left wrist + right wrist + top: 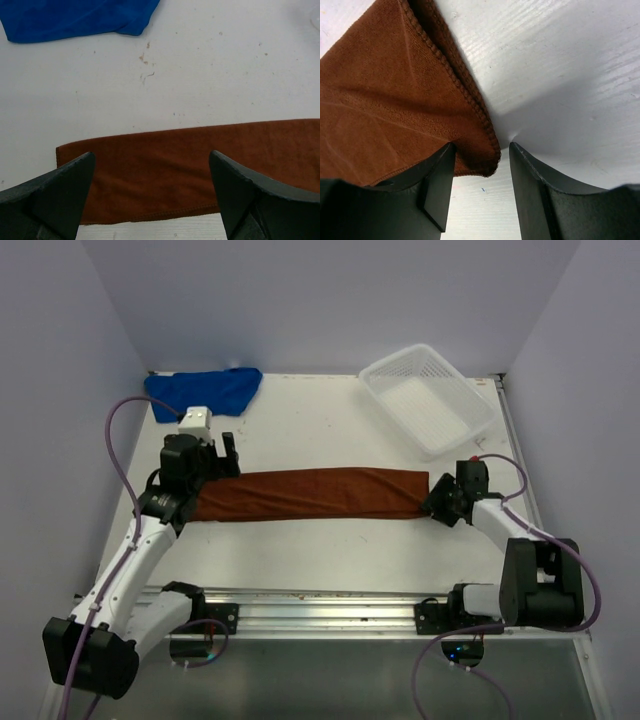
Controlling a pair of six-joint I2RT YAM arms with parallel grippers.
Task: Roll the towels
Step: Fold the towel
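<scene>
The rust-brown towel (310,495) lies folded into a long flat strip across the middle of the table. My left gripper (218,465) hovers over its left end, jaws wide open with nothing between them; the wrist view looks down past the gripper (152,160) onto the brown towel (200,165). My right gripper (437,502) is at the strip's right end. In its wrist view the gripper (481,147) stands part open with a hemmed corner of the brown towel (385,100) lying between the jaws, against the left finger and apart from the right one. The blue towel (205,390) lies crumpled at the back left, and also shows in the left wrist view (75,17).
A white mesh basket (375,371) sits tilted at the back right, close behind my right arm. A metal rail (320,605) runs along the near edge between the arm bases. Walls enclose the table on the left, back and right.
</scene>
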